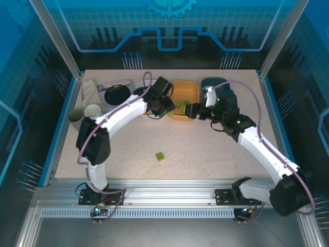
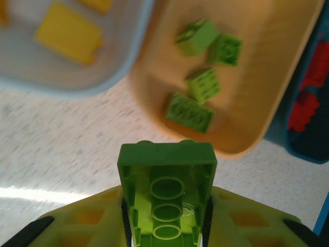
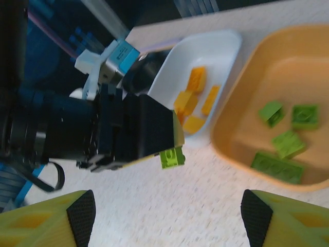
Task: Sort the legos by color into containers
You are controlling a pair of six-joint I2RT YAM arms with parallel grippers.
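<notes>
My left gripper [image 2: 166,218] is shut on a light green lego [image 2: 167,164], hollow underside up, just short of the orange container [image 2: 257,131]. That container holds several green legos [image 2: 189,111]. To its left, the white container [image 2: 103,77] holds yellow legos [image 2: 68,33]. Red legos [image 2: 303,110] lie in the dark teal container [image 2: 288,139]. My right gripper [image 3: 168,216] hangs open over bare table, facing the left gripper [image 3: 139,134] and the held lego [image 3: 172,157]. One green lego [image 1: 160,156] lies alone on the table.
A lavender tray with a black dish [image 1: 115,93] and grey and white cups [image 1: 85,110] stand at the back left. The two grippers [image 1: 165,108] [image 1: 191,110] are close together in front of the orange container [image 1: 191,92].
</notes>
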